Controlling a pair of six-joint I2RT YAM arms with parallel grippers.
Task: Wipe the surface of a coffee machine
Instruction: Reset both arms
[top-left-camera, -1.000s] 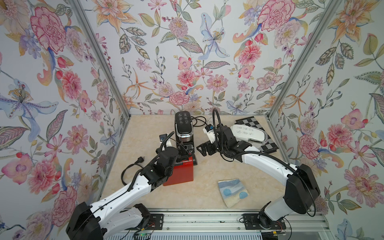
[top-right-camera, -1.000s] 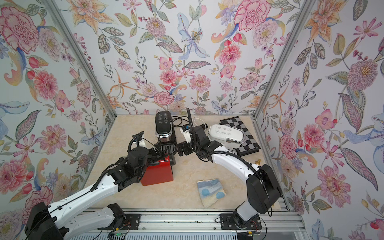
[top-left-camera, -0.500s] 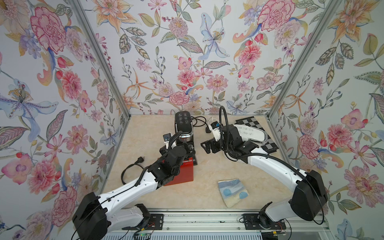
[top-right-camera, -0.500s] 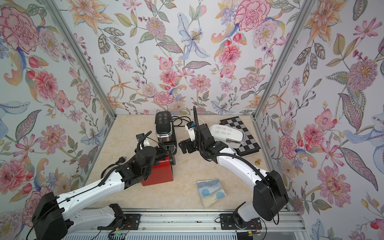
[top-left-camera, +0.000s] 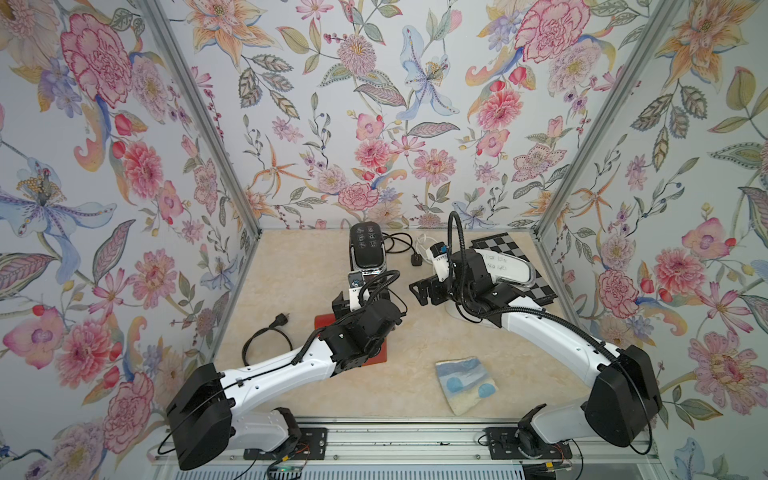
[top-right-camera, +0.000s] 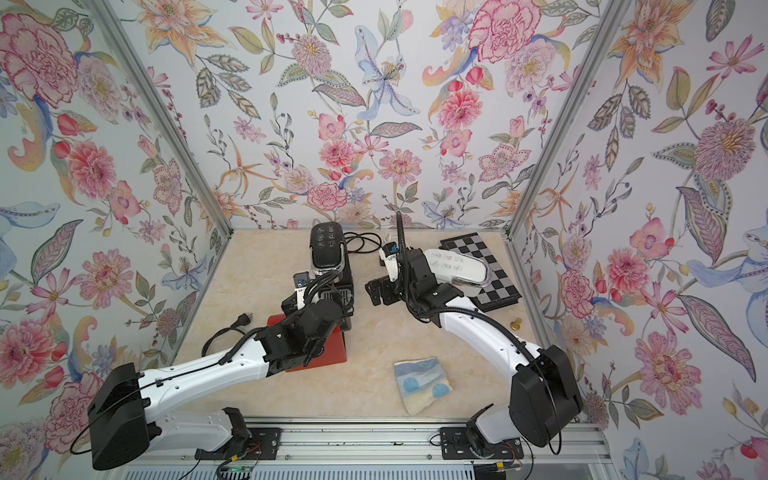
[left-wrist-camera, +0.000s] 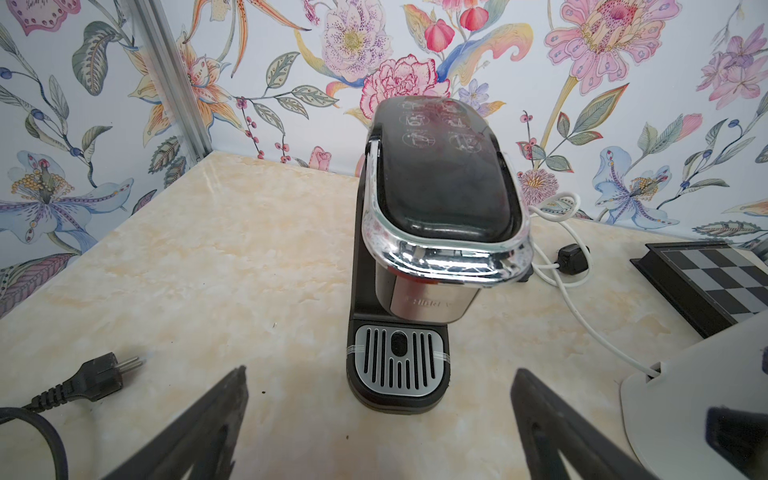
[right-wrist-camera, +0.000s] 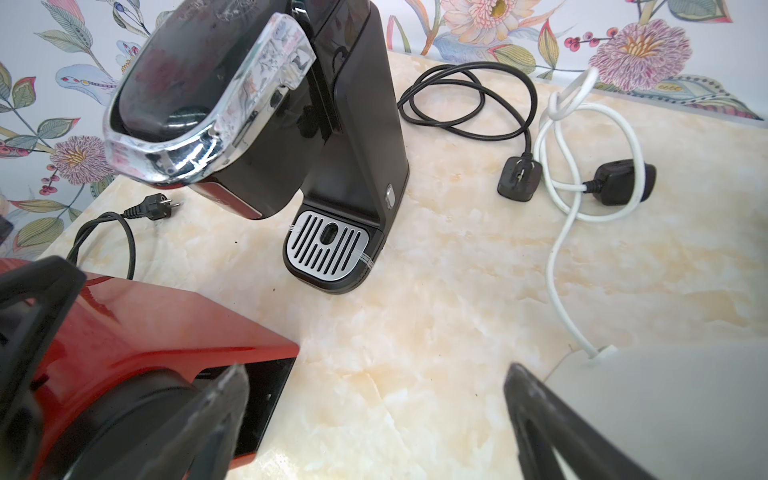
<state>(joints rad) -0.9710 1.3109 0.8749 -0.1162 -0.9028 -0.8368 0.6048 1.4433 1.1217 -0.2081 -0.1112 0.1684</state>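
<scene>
**Operator:** Where is the machine?

**Spotter:** Your black coffee machine with the chrome-rimmed lid stands upright at 12 o'clock on the beige marbled table, close to the back wall. Its glossy top carries white icons toward the rear, and the chrome band mirrors the flowered wallpaper. A silver slotted drip tray sits at its foot, facing 6 o'clock.

**Operator:** And the cloth?

**Spotter:** Your folded blue-and-cream cloth lies flat at 5 o'clock near the front rail. It is well apart from the machine, and neither arm touches it.

**Operator:** My arms?

**Spotter:** Your left arm reaches over the red glossy box-shaped appliance, which stands at the machine's 6 o'clock. The left gripper points to 12 o'clock at the drip tray, fingers spread wide with nothing between them. Your right gripper comes in from the machine's 3 o'clock, pointing toward 9 o'clock. It too is spread wide and holds nothing. Its wrist sits over the white appliance with handwriting on top, just beside the black-and-grey chessboard at 2 o'clock.

**Operator:** Cables?

**Spotter:** A looped black cord with a round plug lies at 8 o'clock. A second black cord and a white cord lie at 1 o'clock.
</scene>
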